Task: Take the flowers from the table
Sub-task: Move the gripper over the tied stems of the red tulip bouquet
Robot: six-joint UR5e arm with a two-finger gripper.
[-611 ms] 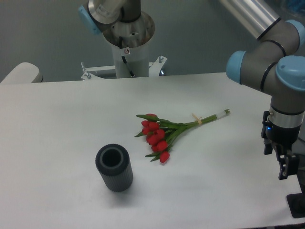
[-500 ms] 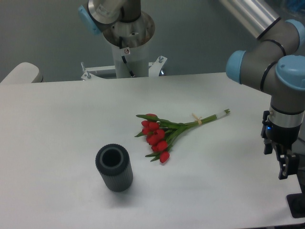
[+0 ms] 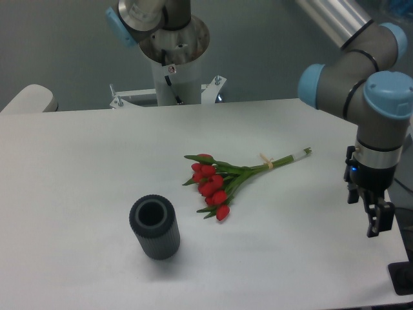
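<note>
Probably light and soft, the flowers (image 3: 222, 181): thin stems likely to bend, blooms easy to crush, leaves loose. Best taken at the stems near the pale band (image 3: 266, 162), where the bunch is tied tight and narrowest; a grip on the red heads would likely bruise them. Lying flat on the surface (image 3: 77, 168), well to the left of the end effector (image 3: 377, 218) and a little farther back, stem ends pointing toward it, blooms pointing away. Hanging above the right edge of the surface, well apart from the bunch, touching nothing. Fingers are wide apart, seen side-on and dark. Farther left still, beyond the blooms, a dark ribbed cylinder (image 3: 154, 228) standing upright. Compared with half a second ago: end effector shifted slightly left and up, toward the stem ends; flowers and cylinder unmoved.
</note>
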